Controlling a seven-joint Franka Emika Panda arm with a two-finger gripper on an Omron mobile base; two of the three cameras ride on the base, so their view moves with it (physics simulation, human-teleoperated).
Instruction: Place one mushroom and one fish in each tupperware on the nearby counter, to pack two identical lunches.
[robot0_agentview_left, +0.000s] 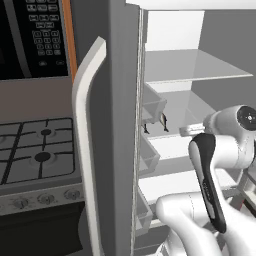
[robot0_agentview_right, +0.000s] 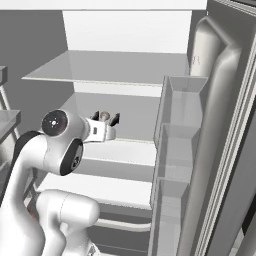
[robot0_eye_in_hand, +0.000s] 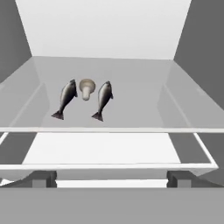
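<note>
1. Fridge open; its door (robot0_agentview_left: 107, 150) stands swung out, with empty bins on its inner face (robot0_agentview_right: 180, 150).
2. Landmark: the glass shelf (robot0_eye_in_hand: 131, 105) in the middle of the fridge. All places below are given relative to it.
3. Two fish and one mushroom lie on the shelf, toward its front and middle, left of centre, as the hand view has it.
4. Left fish (robot0_eye_in_hand: 66, 98): dark grey, lying lengthwise front to back on the shelf, tail toward the shelf's front edge.
5. Right fish (robot0_eye_in_hand: 103, 99): same colour and same lie, roughly parallel to the left one, tail toward the front edge.
6. Mushroom (robot0_eye_in_hand: 86, 89): pale tan cap and short stalk, between the two fish, slightly further back on the shelf. Whether it touches either fish cannot be told.
7. In the left base view one fish (robot0_agentview_left: 164, 121) shows as a small dark shape on the shelf, just inside the door line.
8. Gripper (robot0_agentview_right: 105, 120): level with the shelf, at its front edge, pointing inward. Jaws spread wide, nothing between them; both dark fingers (robot0_eye_in_hand: 43, 179) sit apart at the bottom of the hand view, short of the fish.
9. In the right base view the mushroom (robot0_agentview_right: 104, 116) appears between the two fish, beyond the gripper, not touched.
10. Stove (robot0_agentview_left: 35, 155) with black grates stands left of the fridge, a microwave (robot0_agentview_left: 32, 37) above it.
</note>
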